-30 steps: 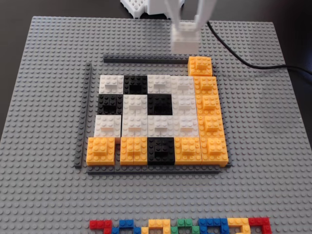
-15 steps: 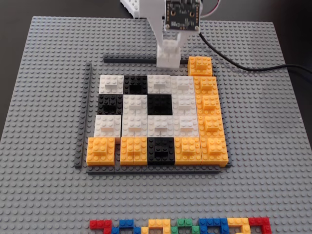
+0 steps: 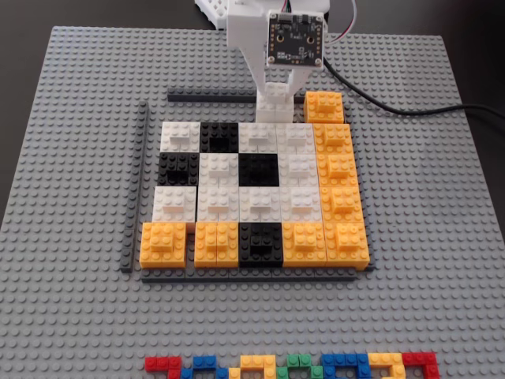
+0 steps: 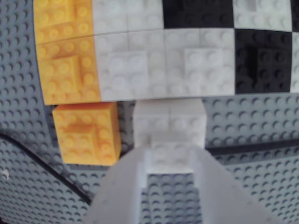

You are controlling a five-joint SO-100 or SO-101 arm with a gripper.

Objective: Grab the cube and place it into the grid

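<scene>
Gripping the cube (image 4: 169, 122) by its raised top plate, the claw (image 4: 170, 161) sits closed on it over the grid's open far row, beside a loose orange block (image 3: 324, 106) — move it right, up against that block, then square the studs before pressing down.

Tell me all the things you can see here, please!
baseplate: one, light grey, studded, under everything.
grid: one square of white, black and orange blocks, middle of the baseplate.
strips: three in the fixed view, dark grey, along the grid's far, left and near sides.
orange block: one, loose, in the grid's far right corner.
small bricks: a row, red, blue, yellow, green, near edge.
cable: one, black, far right.
cube: one, white, at the grid's far edge.
end effector: one, white, shut on the cube.
</scene>
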